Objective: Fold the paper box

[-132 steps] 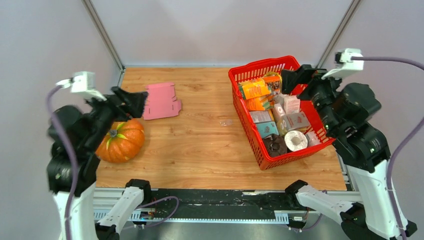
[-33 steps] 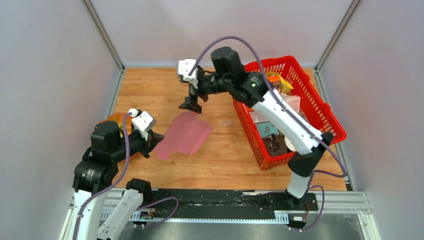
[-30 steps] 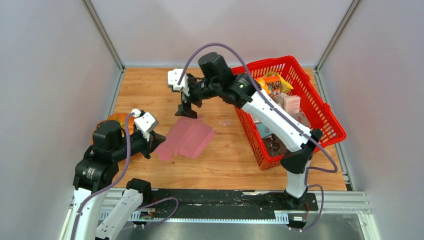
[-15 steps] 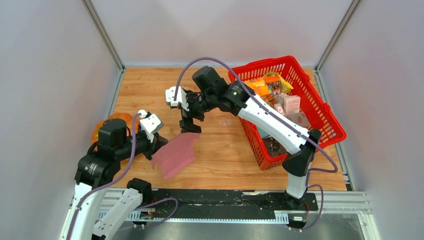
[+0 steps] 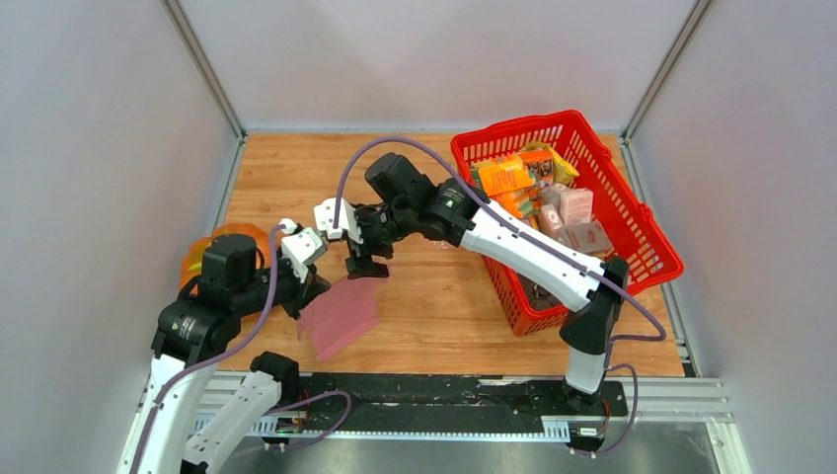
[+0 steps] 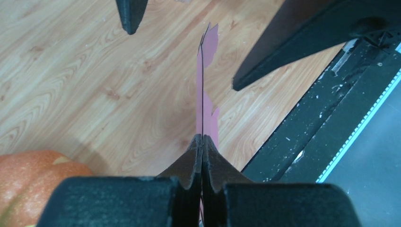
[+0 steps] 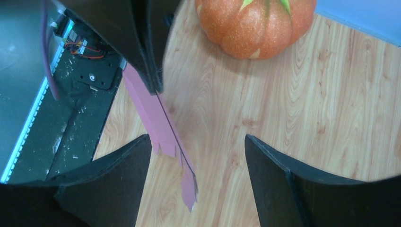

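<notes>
The paper box (image 5: 341,318) is a flat pink die-cut sheet held on edge above the near left of the table. My left gripper (image 5: 312,287) is shut on its left edge. In the left wrist view the paper box (image 6: 202,94) runs edge-on straight out from the closed left gripper (image 6: 202,138). My right gripper (image 5: 364,267) hangs open over the sheet's far upper edge. In the right wrist view the paper box (image 7: 158,120) slants between the spread fingers of the right gripper (image 7: 196,142), nearer the left finger and apart from both.
An orange pumpkin (image 5: 200,259) sits at the left behind my left arm, also visible as the pumpkin (image 7: 255,23). A red basket (image 5: 553,124) full of groceries stands at the right. The black base rail (image 5: 424,390) runs along the table's near edge.
My right arm swung toward the near left and came down over the sheet, its jaws narrowing a little. My left gripper drew the sheet nearer and turned it up on edge.
</notes>
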`<state>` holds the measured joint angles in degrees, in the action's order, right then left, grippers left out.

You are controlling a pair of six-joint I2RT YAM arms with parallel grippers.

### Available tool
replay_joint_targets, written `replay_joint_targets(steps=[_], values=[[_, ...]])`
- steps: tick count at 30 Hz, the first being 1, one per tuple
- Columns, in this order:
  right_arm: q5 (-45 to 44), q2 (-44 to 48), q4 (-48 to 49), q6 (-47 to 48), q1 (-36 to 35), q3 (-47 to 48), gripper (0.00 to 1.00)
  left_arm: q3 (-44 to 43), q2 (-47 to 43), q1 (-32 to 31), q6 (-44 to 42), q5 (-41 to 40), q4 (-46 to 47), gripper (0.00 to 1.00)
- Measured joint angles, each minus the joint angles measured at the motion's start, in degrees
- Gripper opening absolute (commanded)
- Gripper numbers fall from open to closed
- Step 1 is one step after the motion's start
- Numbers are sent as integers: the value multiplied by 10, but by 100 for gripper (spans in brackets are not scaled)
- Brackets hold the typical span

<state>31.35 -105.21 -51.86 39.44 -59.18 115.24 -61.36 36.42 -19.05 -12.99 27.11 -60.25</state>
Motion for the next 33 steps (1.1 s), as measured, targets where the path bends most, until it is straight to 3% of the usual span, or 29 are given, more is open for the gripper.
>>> replay_joint_targets(steps=[7,10,15,17,18,19,22,24,29,33], values=[[-9,2,38,1,0,-95,76,6,-30,-1,-3,13,9,0],[-7,3,69,-3,0,-127,66,7,-38,-1,-4,14,16,0],[-9,12,137,-13,0,-191,29,9,-42,-1,-4,24,20,2],[-12,21,152,-16,0,-212,15,9,-42,-1,-4,23,23,12],[-15,27,159,-18,1,-222,8,9,-44,-1,-2,18,25,27],[-18,35,167,-21,3,-231,1,9,-46,-1,-2,10,28,34],[-16,61,180,-30,10,-249,0,9,-62,-1,19,-34,54,59],[-4,78,184,-47,24,-258,0,9,-81,-1,40,-61,82,64],[42,114,219,-165,108,-284,0,9,-156,-1,143,-163,136,70],[105,151,294,-333,189,-342,0,23,-197,-1,233,-229,170,65]])
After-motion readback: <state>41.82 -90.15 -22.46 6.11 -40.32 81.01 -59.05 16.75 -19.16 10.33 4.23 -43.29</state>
